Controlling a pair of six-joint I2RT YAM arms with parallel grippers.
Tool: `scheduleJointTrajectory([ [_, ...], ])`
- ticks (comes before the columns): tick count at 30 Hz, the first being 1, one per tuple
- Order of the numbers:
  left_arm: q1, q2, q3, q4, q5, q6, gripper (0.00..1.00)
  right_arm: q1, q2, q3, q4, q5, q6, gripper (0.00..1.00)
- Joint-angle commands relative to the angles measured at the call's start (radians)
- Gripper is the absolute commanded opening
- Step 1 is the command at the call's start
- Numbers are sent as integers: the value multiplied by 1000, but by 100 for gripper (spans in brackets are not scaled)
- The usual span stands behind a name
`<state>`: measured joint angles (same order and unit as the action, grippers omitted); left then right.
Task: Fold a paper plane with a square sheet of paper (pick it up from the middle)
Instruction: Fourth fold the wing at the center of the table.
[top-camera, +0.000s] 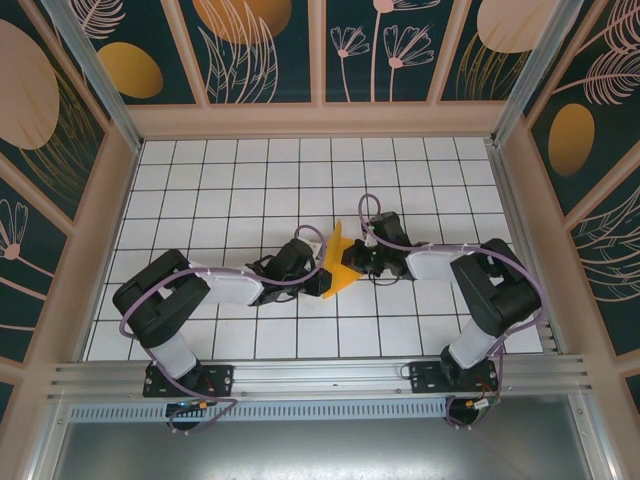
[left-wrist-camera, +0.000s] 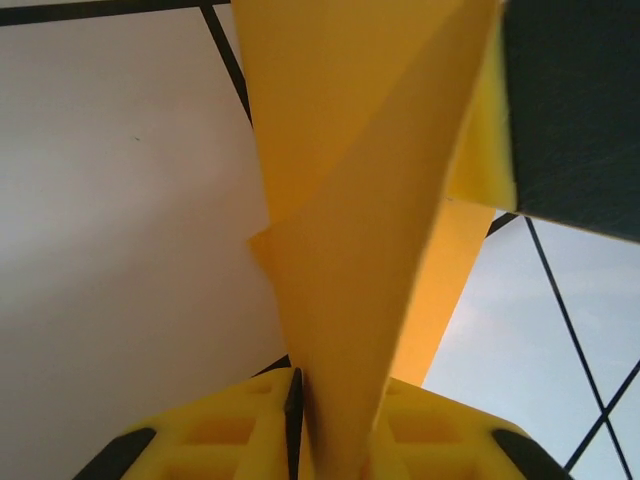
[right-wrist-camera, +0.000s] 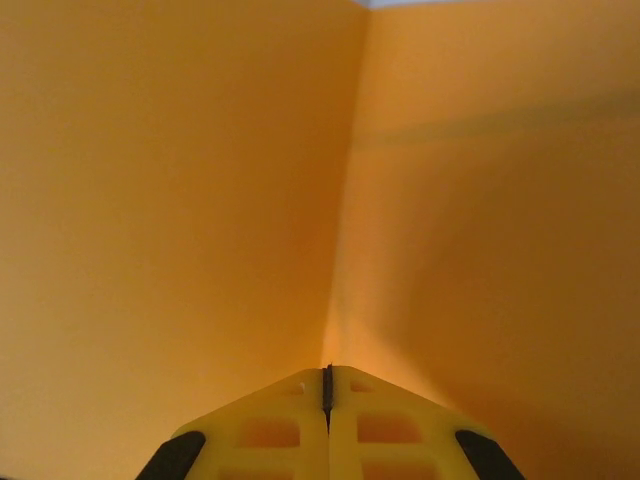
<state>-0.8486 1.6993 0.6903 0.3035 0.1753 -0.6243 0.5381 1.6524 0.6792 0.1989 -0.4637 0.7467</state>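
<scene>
The orange-yellow sheet of paper (top-camera: 338, 262) is folded into a pointed wedge and stands on edge above the tiled table (top-camera: 250, 190), between both grippers. My left gripper (top-camera: 316, 272) comes in from the left and is slightly open around it. In the left wrist view the folded paper (left-wrist-camera: 350, 250) rises from between the yellow fingers, where the left gripper (left-wrist-camera: 335, 390) is open around it. My right gripper (top-camera: 356, 258) meets the sheet from the right. In the right wrist view the right gripper (right-wrist-camera: 327, 368) is shut at the foot of a crease in the paper (right-wrist-camera: 200, 200).
A yellow fingertip (left-wrist-camera: 487, 140) of the right gripper touches the paper's far edge in the left wrist view. Patterned walls (top-camera: 60, 200) enclose the table on three sides. An aluminium rail (top-camera: 320, 375) carrying both arm bases runs along the near edge.
</scene>
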Motion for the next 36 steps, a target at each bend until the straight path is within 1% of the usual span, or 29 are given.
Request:
scheduleJointTrajectory([
  [1,4,-28,20,-36,-16,36,29,3,26,-1,27,6,21,7],
  [5,4,-54,11,-23,-6,41,34,3,50,-11,45,3,37,7],
  [14,-6,-59,-9,30,41,41,33,3,52,-28,61,16,49,7],
  [26,-17,-17,0,63,107,58,22,3,49,-55,84,20,59,7],
  [30,-18,8,35,45,131,76,19,3,63,-57,80,22,59,7],
  [32,-17,46,50,33,133,83,17,3,66,-64,86,26,60,7],
  [36,-17,66,61,25,132,86,14,3,40,-75,83,43,55,8],
])
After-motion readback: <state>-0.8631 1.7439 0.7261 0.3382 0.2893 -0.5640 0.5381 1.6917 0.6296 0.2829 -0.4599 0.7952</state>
